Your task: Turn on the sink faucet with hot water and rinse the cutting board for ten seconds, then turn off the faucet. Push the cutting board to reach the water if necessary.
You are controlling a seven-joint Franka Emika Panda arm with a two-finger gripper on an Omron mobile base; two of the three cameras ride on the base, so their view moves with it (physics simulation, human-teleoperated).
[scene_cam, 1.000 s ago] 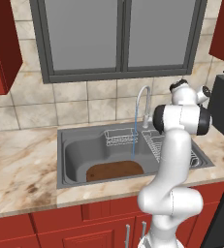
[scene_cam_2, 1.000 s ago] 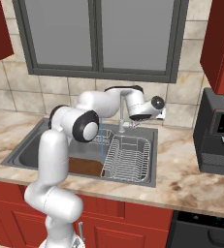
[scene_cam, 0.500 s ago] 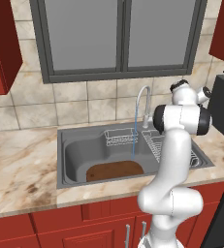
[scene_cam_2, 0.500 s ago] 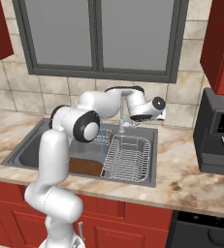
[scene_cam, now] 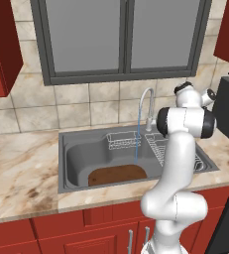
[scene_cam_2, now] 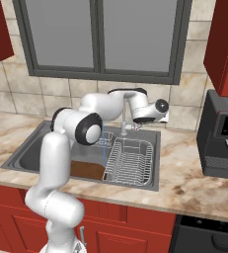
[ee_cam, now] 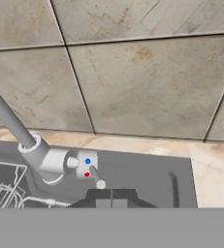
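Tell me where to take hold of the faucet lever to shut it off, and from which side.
Judging from the hand view, grip the lever at its ball tip, coming from the free end away from the faucet body; the thin stick juts clear there. The gripper is shut below it.

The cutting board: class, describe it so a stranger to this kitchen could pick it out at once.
Under the window, find the steel sink set in the marble counter. The cutting board lies flat on the basin floor at the front, beside the thin stream of water. It is dark brown and solid, unlike the wire racks nearby.
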